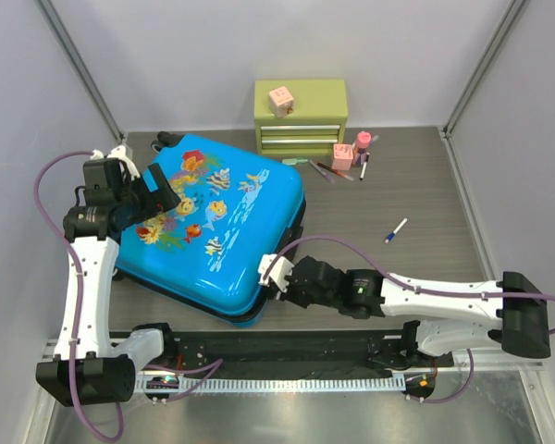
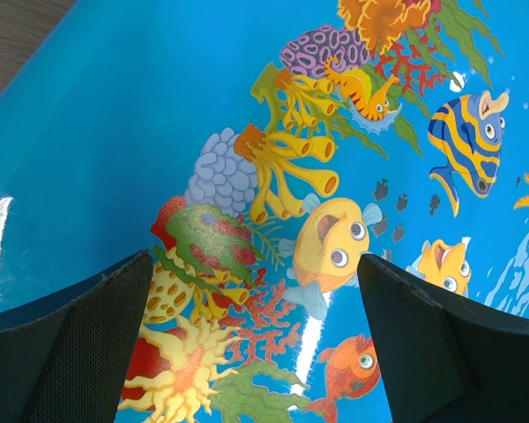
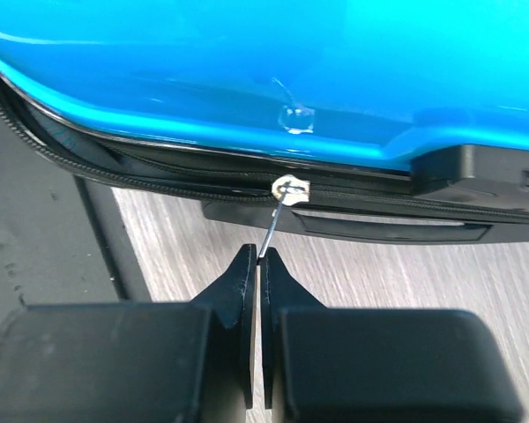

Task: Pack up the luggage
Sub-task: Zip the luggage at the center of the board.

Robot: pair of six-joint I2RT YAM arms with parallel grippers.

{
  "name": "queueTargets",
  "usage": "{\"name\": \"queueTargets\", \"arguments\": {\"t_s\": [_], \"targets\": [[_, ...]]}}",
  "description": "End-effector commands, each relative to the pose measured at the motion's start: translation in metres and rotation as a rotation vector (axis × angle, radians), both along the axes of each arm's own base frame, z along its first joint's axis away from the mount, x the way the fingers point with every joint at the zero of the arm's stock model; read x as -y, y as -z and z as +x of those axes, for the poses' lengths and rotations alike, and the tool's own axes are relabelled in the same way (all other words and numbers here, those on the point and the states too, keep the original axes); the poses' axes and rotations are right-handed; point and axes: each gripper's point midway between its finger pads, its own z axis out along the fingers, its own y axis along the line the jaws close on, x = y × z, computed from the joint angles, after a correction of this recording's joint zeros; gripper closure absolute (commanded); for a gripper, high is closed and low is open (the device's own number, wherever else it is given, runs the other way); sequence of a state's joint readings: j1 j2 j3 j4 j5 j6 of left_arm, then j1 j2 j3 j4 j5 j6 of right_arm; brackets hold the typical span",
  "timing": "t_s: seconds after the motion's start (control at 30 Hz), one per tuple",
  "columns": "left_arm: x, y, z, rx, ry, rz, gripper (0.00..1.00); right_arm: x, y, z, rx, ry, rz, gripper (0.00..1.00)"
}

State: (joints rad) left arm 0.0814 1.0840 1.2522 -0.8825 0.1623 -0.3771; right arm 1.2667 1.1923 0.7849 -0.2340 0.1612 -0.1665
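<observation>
Now the luggage (image 1: 213, 222) is lying flat, fish print up, left of centre on the table (image 1: 416, 185); the right gripper (image 3: 257, 264) is pinching its zipper pull (image 3: 273, 222) at the near edge, while the left gripper (image 2: 254, 260) is hovering spread-fingered over it.

Bright, even white light from above fills all three views. The top view is sharp, with a soft, faint shadow beneath the luggage (image 1: 213, 222) on the table (image 1: 425, 194). White glare streaks cross the glossy blue shell in the left wrist view — colours stay vivid. In the right wrist view the right gripper (image 3: 257, 256), close to the lens, looks dark and slightly soft.
</observation>
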Motion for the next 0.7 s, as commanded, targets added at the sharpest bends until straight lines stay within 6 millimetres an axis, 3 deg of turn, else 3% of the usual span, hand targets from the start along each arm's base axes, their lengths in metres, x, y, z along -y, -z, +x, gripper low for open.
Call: {"name": "queueTargets", "arguments": {"t_s": [0.0, 0.4, 0.67], "targets": [[0.002, 0.022, -0.01, -0.084, 0.017, 0.0, 0.0, -0.021, -0.012, -0.016, -0.044, -0.074, 0.059, 0.99], [0.001, 0.026, -0.011, -0.094, 0.019, 0.003, 0.0, -0.029, -0.024, -0.056, -0.1, -0.116, 0.122, 0.98], [0.003, 0.026, -0.009, -0.094, 0.024, -0.006, 0.0, -0.049, -0.029, -0.08, -0.125, -0.173, 0.148, 0.98]]}}
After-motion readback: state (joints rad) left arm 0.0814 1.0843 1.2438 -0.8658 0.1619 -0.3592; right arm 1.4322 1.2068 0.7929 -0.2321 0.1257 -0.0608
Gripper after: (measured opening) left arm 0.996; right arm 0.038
